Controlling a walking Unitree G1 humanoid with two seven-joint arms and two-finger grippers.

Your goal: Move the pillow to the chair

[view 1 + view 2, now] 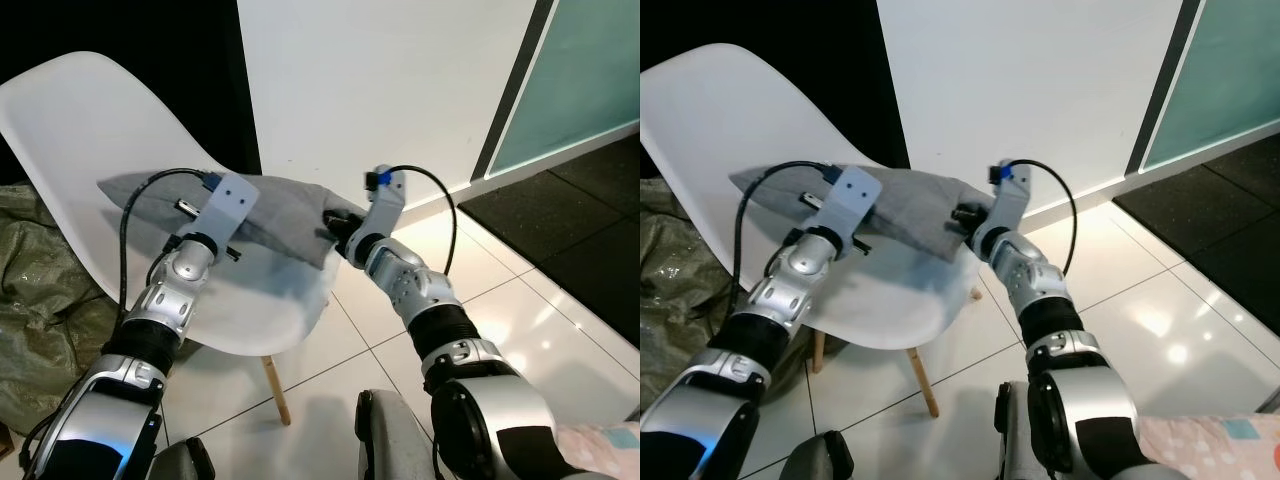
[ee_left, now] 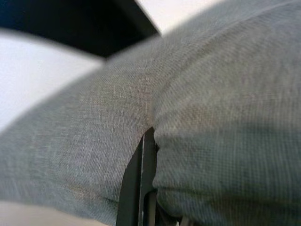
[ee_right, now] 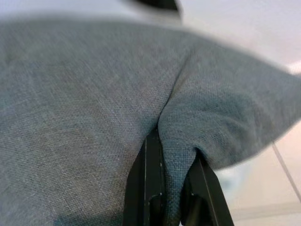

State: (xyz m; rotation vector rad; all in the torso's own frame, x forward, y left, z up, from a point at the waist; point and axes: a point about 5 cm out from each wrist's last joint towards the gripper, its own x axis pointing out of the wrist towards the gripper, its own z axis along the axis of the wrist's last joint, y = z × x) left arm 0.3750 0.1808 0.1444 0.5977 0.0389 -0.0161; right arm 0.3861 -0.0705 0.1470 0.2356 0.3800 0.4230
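Over the seat of the white chair (image 1: pixel 90 130) you are holding the grey pillow (image 1: pixel 285 215) tipped up on edge, its broad face toward the grippers. The chair stands on the left, in front of the white wall, with pale floor tiles (image 1: pixel 520 310) to the right of it. The pillow hangs just above the seat; if its far edge touches the backrest, I cannot tell.

Both your arms are stretched forward and bent a little at the elbow, one at each end of the pillow. The left gripper (image 2: pixel 141 183) is pinching a fold of the cloth at the left end, its fingers pressed together on the fabric. The right gripper (image 3: pixel 171 183) bites the right corner in the same way, a ridge of cloth between its two black fingers (image 3: pixel 149 179). I judge that the pillow only needs lowering and release.
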